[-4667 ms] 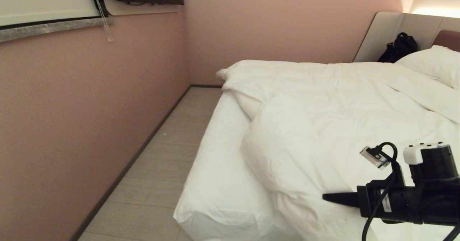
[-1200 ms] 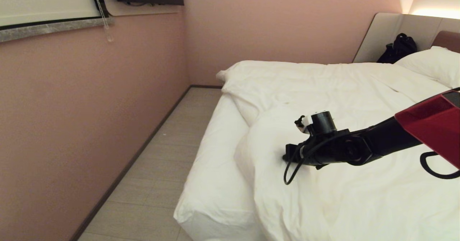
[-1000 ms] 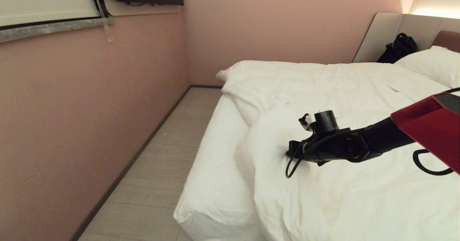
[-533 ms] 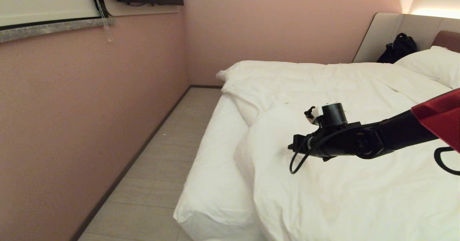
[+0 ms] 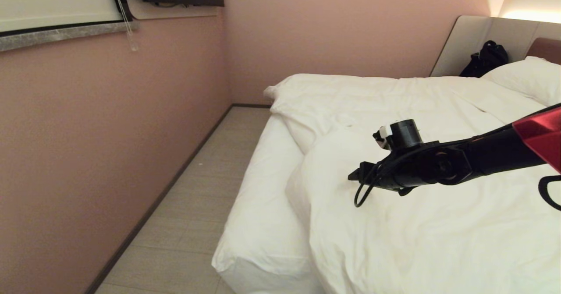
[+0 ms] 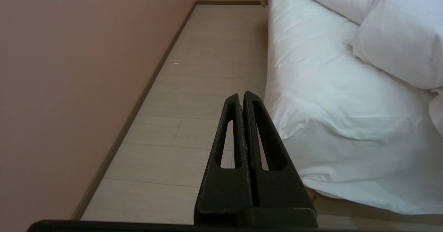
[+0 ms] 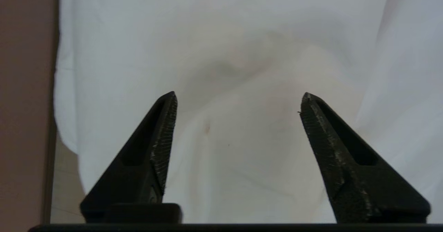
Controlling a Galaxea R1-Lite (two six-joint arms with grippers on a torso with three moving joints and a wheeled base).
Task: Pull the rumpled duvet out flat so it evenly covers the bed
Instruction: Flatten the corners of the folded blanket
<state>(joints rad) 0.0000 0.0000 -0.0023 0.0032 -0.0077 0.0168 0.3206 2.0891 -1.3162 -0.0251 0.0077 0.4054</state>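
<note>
The white duvet (image 5: 420, 237) lies puffy and wrinkled over the bed (image 5: 263, 197), folded back at the foot so the fitted sheet shows along the left edge. My right gripper (image 5: 353, 176) reaches across from the right and hovers just above the duvet's bulging fold. In the right wrist view this gripper (image 7: 238, 99) is open, its fingers wide apart with only duvet cloth (image 7: 242, 52) below them and nothing held. My left gripper (image 6: 241, 95) is shut and empty, parked over the floor beside the mattress corner (image 6: 328, 121). It does not show in the head view.
A pink wall (image 5: 109, 132) runs close along the left of the bed, leaving a narrow strip of floor (image 5: 193, 206). A pillow (image 5: 530, 77), a black bag (image 5: 485, 57) and the padded headboard (image 5: 545, 46) are at the far right.
My right gripper has gone from shut to wide open. It has moved further across the duvet. The duvet has shifted, and the left arm has stayed still.
</note>
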